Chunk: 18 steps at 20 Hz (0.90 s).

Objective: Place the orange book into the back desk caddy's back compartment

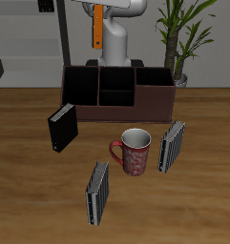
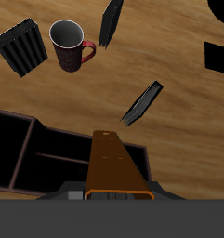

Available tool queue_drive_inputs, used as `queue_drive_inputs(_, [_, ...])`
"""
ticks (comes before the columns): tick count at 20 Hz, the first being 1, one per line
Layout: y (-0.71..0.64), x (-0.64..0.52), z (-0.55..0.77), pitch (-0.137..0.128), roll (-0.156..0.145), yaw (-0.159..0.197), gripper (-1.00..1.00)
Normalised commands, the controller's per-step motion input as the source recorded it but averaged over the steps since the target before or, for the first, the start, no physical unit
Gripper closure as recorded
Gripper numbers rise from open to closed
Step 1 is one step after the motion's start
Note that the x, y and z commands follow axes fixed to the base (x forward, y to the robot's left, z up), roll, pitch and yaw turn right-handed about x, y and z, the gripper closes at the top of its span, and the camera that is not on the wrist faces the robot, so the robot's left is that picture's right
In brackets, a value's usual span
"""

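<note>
Held upright, orange book (image 1: 96, 29) hangs between jaws.

Exterior view high, frontal, distant, wrist view downward (closer), both sharing mug (image 1: 134, 152) (image 2: 71, 45)

The thin bright orange hardcover book (image 1: 96, 29) hangs upright in the jaws above the wide, dark-walled desk caddy (image 1: 116, 93), with clear air between it and the open cells. Nothing covers the narrow rear middle cell (image 2: 62, 147); its dark dividers are the only close walls. In front of the caddy, an upright black book (image 1: 61, 129), a red patterned mug (image 1: 134, 151) and two grey striped books (image 1: 172, 146) (image 1: 97, 193) stand apart on the wooden bench (image 1: 21, 191), leaving bare lanes between them.
</note>
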Motion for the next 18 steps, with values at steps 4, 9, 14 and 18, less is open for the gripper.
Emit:
queue_drive_inputs(4, [0.07, -0.22, 0.0, -0.019, 0.033, 0.039, 1.0])
queue_drive_inputs(9, [0.05, -0.11, 0.08, -0.014, 0.035, 0.146, 1.0])
queue_drive_inputs(14, [0.06, 0.05, 0.11, 0.004, 0.01, 0.203, 1.0])
queue_drive_inputs(18, [0.08, 0.02, 0.05, 0.008, -0.01, 0.251, 1.0])
